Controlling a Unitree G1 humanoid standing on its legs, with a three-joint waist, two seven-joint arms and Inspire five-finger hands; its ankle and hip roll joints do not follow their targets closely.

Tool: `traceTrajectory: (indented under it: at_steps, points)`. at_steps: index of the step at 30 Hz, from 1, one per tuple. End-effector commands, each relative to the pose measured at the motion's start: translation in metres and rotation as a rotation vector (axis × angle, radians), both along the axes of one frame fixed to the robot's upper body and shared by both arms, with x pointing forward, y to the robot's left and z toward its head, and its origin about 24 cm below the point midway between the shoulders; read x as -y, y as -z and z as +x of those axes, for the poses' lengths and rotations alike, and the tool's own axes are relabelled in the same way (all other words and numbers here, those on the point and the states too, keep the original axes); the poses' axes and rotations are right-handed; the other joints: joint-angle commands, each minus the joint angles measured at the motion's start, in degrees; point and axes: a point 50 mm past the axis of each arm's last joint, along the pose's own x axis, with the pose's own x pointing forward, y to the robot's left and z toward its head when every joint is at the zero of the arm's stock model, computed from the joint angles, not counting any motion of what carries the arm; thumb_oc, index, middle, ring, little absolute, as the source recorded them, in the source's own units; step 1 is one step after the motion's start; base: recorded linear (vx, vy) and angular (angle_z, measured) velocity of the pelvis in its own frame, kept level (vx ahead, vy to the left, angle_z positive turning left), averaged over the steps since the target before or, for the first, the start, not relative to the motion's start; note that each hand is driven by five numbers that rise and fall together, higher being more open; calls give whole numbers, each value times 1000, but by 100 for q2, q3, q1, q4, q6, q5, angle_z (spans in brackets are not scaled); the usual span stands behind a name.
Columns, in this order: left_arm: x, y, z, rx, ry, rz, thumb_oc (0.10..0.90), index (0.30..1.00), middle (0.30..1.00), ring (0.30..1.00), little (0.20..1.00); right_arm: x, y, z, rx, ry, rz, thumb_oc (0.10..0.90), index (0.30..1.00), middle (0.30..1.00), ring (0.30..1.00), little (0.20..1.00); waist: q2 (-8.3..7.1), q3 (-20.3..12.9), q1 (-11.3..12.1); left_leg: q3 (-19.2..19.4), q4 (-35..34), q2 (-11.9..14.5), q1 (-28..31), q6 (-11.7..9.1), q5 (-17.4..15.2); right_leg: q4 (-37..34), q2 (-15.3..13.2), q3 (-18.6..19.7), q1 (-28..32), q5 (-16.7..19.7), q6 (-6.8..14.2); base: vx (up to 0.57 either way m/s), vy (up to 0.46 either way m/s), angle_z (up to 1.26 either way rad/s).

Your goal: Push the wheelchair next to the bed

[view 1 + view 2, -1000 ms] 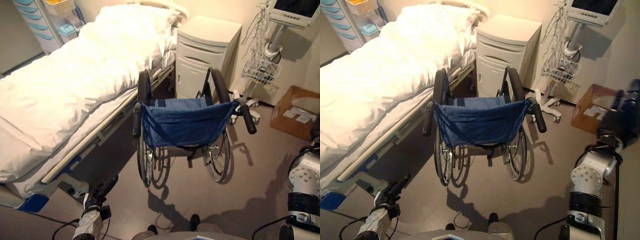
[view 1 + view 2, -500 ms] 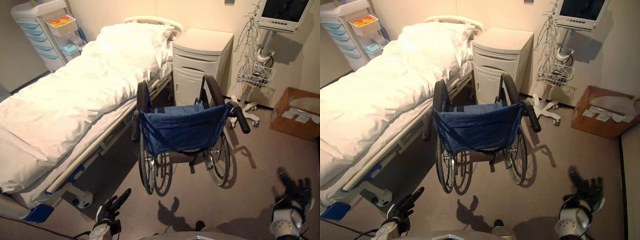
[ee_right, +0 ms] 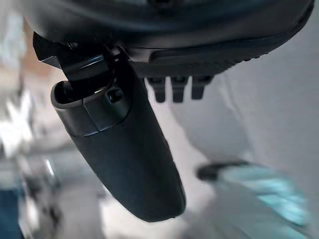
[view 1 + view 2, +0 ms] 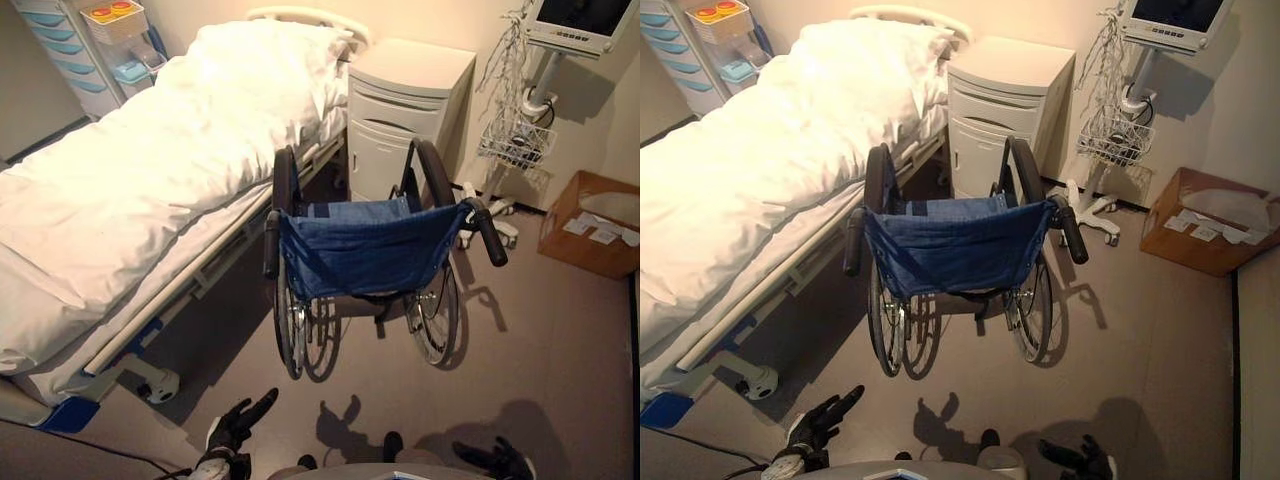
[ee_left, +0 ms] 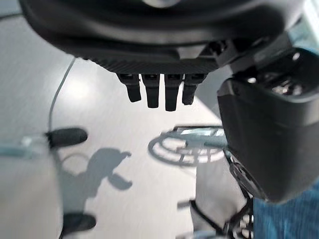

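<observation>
The wheelchair [image 4: 370, 270] stands on the smooth grey floor [image 4: 540, 340] just beside the bed [image 4: 140, 190], its back turned to the camera; a slack blue cloth backrest hangs between two black rubber push handles, the wheelchair's left handle [image 4: 271, 243] close to the bed's side rail and the right handle [image 4: 491, 236] slanting out on the side away from the bed; below the cloth, thin spoked wheels with chrome rims rest on the floor, and two dark curved armrests rise past the backrest. The bed, on the wheelchair's left, is long and low, covered with a soft, rumpled white duvet, with a pale rounded headboard rail at its far end and a castor under its near corner. Beyond the wheelchair, beside the bed's head, stands a boxy cream bedside cabinet [image 4: 405, 115] with rounded edges; on the wheelchair's far right a monitor stand [image 4: 525, 105] carries a white wire basket, and a brown cardboard box [image 4: 590, 222] lies on the floor beyond it; a set of pale blue plastic drawers [image 4: 70, 45] stands on the far side of the bed. The left hand [image 4: 238, 425] hovers low, well short of the wheelchair, dark fingers straight and spread, holding nothing; the right hand [image 4: 495, 461] sits equally low and apart from the wheelchair, its fingers splayed loose and empty.
</observation>
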Motion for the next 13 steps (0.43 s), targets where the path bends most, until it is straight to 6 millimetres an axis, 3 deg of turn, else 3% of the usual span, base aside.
traceTrajectory:
  at_steps: [1,8,13]
  points:
    - [4,-4,19,48,101,-13,800,900,900,900,900,-7,-6,37,82,-200,25,800,900,900,900,900,-9,34,9,-115,499,-267,-284,66,-520,689,270,-151,71,-804,-117,0,0,0]
    - [15,-7,29,71,196,-25,800,900,900,900,900,-19,-3,40,-21,-490,100,800,900,900,900,900,-5,-8,100,-208,400,-275,-295,18,-464,671,258,-247,92,-831,-105,0,0,0]
    - [15,-9,34,86,239,6,800,900,900,900,900,-17,-3,43,-28,-478,95,800,900,900,900,900,-36,-60,154,-254,355,-285,-301,1,-439,647,259,-296,112,-829,-101,2,-7,9]
